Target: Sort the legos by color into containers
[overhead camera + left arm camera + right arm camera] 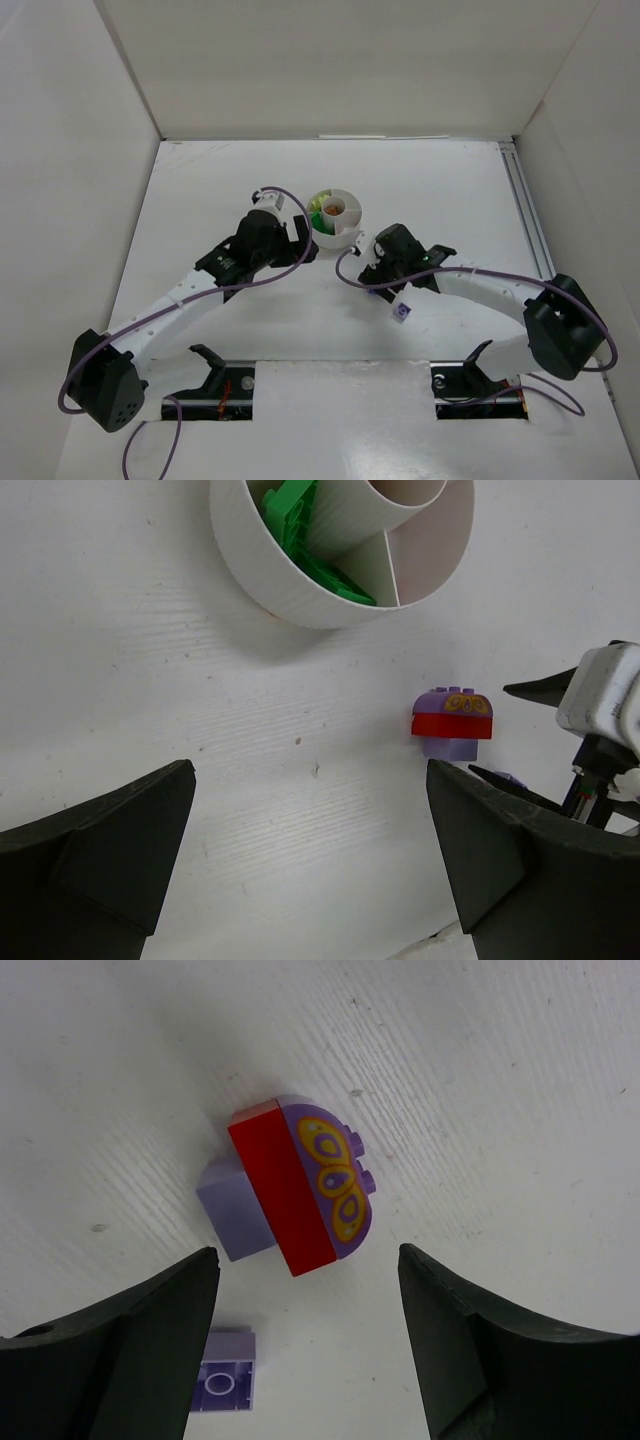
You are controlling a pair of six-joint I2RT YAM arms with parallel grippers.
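**Dish [290,590] part-filled, stack [300,1195] outside**

Green legos [295,520] sit in one wedge. Left gripper [310,810] and right gripper [306,1290] gape empty. The right brackets the purple-red stack on the table [200,700], probably to split colours. Loose purple brick [228,1385] lies nearby.

A white counter [200,180] with a faintly ribbed surface sat boxed in by plain white walls [340,60] on the left, back and right. A pale metal rail [526,205] ran along the counter's right edge.

White arms [170,300], black joints [100,385], purple cables [343,272]
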